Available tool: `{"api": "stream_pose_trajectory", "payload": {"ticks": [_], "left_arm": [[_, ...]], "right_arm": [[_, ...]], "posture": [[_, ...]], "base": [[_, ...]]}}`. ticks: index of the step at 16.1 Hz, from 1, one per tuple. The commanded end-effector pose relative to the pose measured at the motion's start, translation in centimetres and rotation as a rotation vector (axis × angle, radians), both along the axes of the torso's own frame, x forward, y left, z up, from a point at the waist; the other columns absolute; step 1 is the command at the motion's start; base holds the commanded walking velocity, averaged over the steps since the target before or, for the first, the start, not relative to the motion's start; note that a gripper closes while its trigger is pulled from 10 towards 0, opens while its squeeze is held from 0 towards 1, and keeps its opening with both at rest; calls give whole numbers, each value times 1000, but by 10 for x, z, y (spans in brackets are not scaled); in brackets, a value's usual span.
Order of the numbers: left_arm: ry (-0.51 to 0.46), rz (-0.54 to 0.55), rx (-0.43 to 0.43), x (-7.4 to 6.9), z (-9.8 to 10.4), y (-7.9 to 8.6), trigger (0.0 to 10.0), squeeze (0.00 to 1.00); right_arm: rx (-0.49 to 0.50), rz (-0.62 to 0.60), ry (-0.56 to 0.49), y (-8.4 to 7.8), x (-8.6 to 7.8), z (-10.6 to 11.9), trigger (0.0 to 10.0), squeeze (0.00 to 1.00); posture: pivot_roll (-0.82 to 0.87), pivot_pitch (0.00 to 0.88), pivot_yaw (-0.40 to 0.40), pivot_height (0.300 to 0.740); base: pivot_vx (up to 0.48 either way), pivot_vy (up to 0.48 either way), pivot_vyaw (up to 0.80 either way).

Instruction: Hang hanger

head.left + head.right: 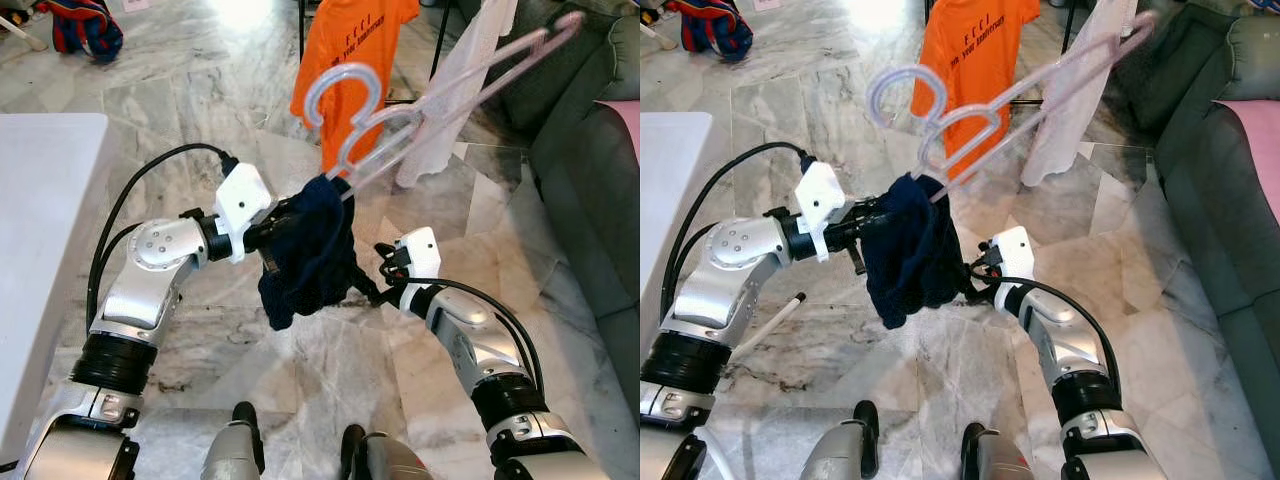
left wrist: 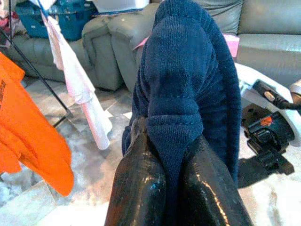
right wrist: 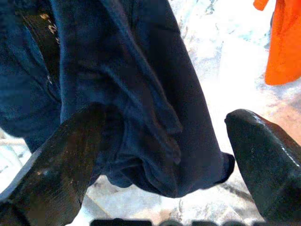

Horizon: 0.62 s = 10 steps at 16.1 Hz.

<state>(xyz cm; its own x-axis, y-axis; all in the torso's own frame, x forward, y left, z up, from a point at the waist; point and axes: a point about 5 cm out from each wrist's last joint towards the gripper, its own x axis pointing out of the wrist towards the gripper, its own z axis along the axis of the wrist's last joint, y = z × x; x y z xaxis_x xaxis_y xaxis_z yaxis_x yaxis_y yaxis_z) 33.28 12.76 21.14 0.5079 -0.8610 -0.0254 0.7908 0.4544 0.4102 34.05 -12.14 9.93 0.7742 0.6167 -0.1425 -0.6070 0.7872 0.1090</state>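
Observation:
A dark navy garment [image 1: 305, 255] hangs bunched in mid-air in front of me. My left gripper [image 1: 265, 235] is shut on its upper edge; in the left wrist view both fingers [image 2: 141, 188] pinch a fold of the knit cloth. A translucent pink hanger [image 1: 340, 70] sticks up and to the right out of the garment, hook towards me. My right gripper [image 1: 372, 290] is low at the garment's right side, open. In the right wrist view its two fingers [image 3: 61, 160] stand wide apart with the hanging cloth [image 3: 141, 94] between them.
An orange T-shirt [image 1: 350, 50] and a white garment [image 1: 450, 110] hang on a black rack ahead. A grey sofa [image 1: 600, 150] runs along the right. A white table [image 1: 40, 220] stands at my left. A red and blue bag lies on the marble floor far left.

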Motion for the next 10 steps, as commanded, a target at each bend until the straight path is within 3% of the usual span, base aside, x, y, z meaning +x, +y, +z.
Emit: {"api": "stream_pose_trajectory", "payload": {"ticks": [1, 3, 6, 8, 10], "left_arm": [[-36, -6, 8, -1, 6, 2, 0, 0], [-40, 30, 55, 3, -1, 8, 0, 0], [-8, 54, 57, 5, -9, 10, 0, 0], [-10, 52, 60, 5, -10, 10, 0, 0], [-18, 25, 39, 4, -3, 5, 0, 0]], "right_arm": [[11, 23, -7, 0, -5, -1, 10000, 0], [123, 69, -109, 0, -9, 16, 10000, 0], [235, 163, -165, 3, -21, 28, 10000, 0], [223, 216, -148, 5, -28, 25, 10000, 0], [142, 165, -120, 2, -27, 12, 10000, 0]], "posture": [[54, 294, -35, 740], [52, 292, -31, 740], [44, 293, -28, 740], [41, 294, -28, 740], [41, 296, -28, 740]], "base": [[0, 0, 0], [0, 0, 0], [0, 0, 0], [0, 0, 0], [0, 0, 0]]}}
